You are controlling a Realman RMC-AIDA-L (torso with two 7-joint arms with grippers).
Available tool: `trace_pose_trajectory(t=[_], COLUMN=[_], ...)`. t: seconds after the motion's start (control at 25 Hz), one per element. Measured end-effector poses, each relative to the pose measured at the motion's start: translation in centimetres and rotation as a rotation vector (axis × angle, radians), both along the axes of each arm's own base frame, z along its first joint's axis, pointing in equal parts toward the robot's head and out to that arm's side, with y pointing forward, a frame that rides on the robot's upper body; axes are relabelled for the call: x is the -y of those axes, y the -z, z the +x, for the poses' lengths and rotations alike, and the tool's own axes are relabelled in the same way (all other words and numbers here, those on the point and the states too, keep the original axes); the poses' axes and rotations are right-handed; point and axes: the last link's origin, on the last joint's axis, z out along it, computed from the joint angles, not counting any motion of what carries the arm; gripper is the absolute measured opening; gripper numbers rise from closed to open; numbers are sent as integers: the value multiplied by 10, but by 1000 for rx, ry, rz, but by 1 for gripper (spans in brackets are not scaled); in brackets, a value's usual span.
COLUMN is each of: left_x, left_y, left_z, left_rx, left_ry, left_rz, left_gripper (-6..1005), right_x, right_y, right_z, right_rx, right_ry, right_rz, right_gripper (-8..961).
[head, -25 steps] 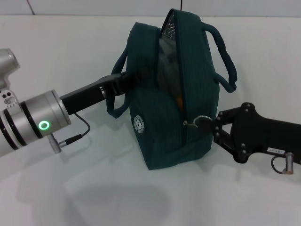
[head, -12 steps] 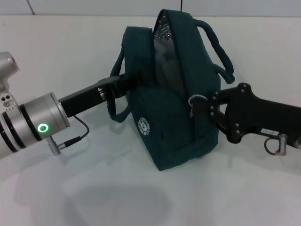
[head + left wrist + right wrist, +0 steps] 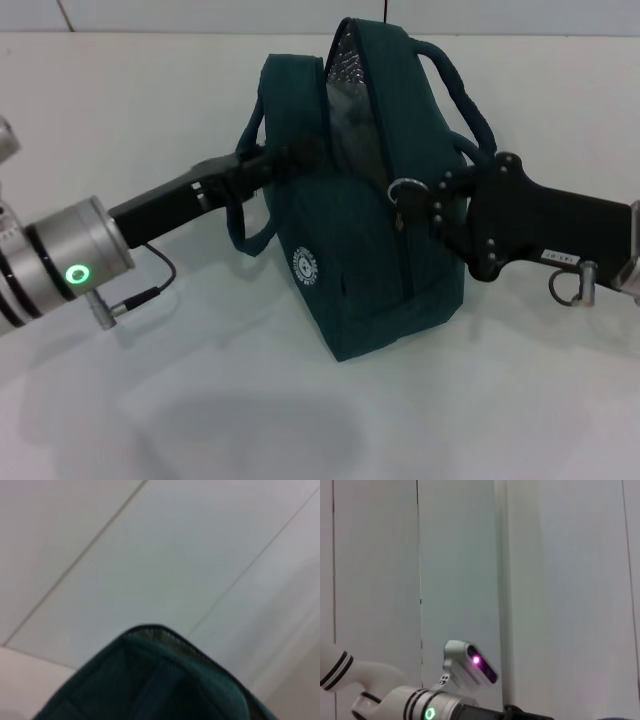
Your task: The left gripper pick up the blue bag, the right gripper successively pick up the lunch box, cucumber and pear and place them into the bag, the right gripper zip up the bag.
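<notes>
The blue bag point(image 3: 350, 250) stands tilted on the white table in the head view. My left gripper point(image 3: 295, 157) is opening at the bag's left side beside a loop handle point(image 3: 245, 225). Across the bag, my right gripper point(image 3: 418, 200) is shut on the metal ring pull point(image 3: 405, 187), about halfway up the zipper. Below the pull the zipper is closed. Above it the mouth gapes and silver lining point(image 3: 348, 70) shows. The lunch box, cucumber and pear are hidden. Teal fabric of the bag point(image 3: 150, 680) fills the lower part of the left wrist view.
The white table point(image 3: 150, 400) spreads around the bag. A pale panelled wall fills the right wrist view, with my left arm's silver cuff and green ring light point(image 3: 427, 712) at its lower edge.
My right gripper has climbed the zipper with the ring pull, closing more of the bag. The bag leaned over to the left and shifted. My left arm dropped slightly.
</notes>
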Motion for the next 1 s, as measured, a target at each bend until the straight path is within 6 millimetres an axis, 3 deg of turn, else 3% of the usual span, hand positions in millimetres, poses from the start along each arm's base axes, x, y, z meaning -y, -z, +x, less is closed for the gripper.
trace_pose_trajectory(t=[0.12, 0.32, 0.52, 1.0], left_x=[2, 7, 18, 32], left_y=[-10, -25, -36, -37], left_z=[-4, -18, -31, -44], left_rx=[29, 72, 80, 58], left_ry=[6, -27, -48, -72], left_rz=[53, 137, 210, 222], left_gripper=[598, 776, 773, 773], right_x=[-6, -18, -41, -52], right_y=[-1, 0, 2, 4], right_z=[-6, -12, -30, -59], right_rx=[-6, 14, 23, 13], right_ry=[-1, 8, 20, -43], right_rz=[15, 37, 79, 77], right_gripper=[33, 35, 37, 42])
